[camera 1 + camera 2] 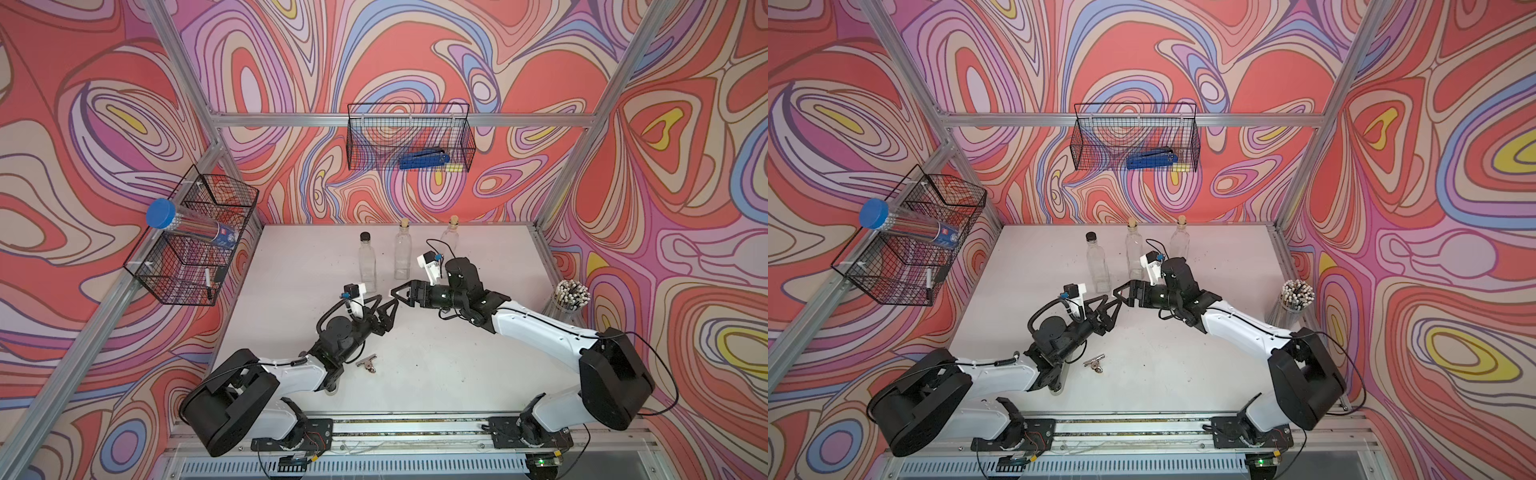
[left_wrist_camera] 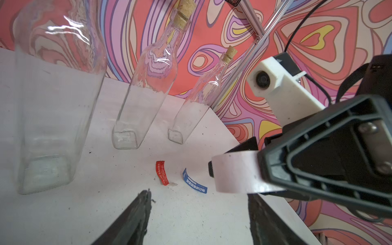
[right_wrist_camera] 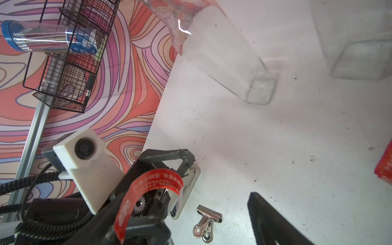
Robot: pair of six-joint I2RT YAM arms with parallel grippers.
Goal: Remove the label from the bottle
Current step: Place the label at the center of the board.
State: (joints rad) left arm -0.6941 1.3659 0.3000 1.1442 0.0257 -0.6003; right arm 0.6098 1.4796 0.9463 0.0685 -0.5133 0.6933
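Note:
Three clear glass bottles stand at the back of the white table [image 1: 478, 353]: one with a black cap [image 1: 368, 262] [image 2: 55, 106] and two with corks [image 1: 402, 253] [image 1: 450, 235], all bare glass. A curled red label [image 3: 148, 188] sticks to one finger of my right gripper [image 1: 395, 294] [image 3: 186, 203], which is open. Its pale back [image 2: 233, 174] shows in the left wrist view, just past the tips of my left gripper [image 1: 388, 300] [image 2: 198, 194]. The left jaws are apart with nothing between them. A red label strip [image 2: 162, 172] and a blue one [image 2: 195, 184] lie on the table.
A silver binder clip [image 1: 367, 362] [image 3: 206, 222] lies near the left arm. A cup of thin white-tipped sticks stands at the right edge. Wire baskets hang on the left wall [image 1: 195, 237] and the back wall [image 1: 409, 137].

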